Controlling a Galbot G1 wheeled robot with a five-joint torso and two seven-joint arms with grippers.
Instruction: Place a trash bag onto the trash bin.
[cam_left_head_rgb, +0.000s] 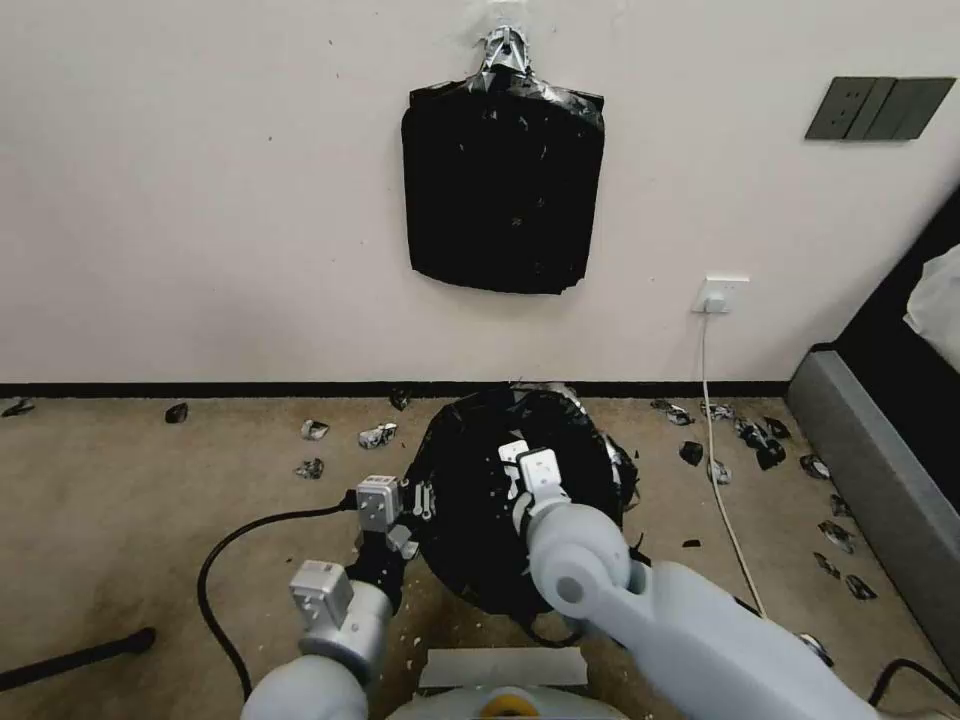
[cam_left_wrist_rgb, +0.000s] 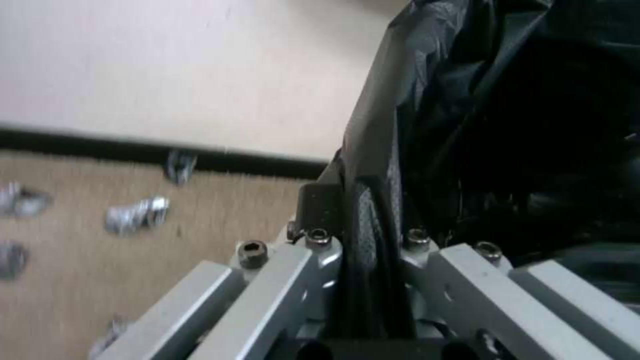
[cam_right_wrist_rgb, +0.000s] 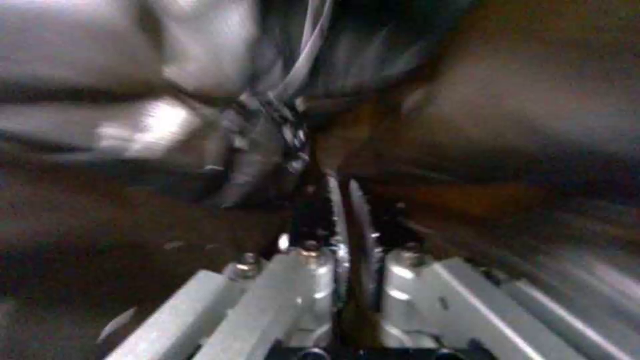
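While the trash bag (cam_left_head_rgb: 480, 520) draped the bin, the left hand (cam_left_head_rgb: 418, 500) pinched its edge; the right hand (cam_left_head_rgb: 520, 470), fingers clenched together, sat inside.

Both arms were smooth, rounded pale blue-grey shells with big cylindrical joints. The left gripper (cam_left_head_rgb: 418, 503) carried a boxy silver-grey wrist block and a looping black cable (cam_left_head_rgb: 225, 560). The right gripper (cam_left_head_rgb: 517, 470) had white rectangular finger housings. Up close, the angular grey metal finger links bore dark socket-head screws (cam_left_wrist_rgb: 253, 248).
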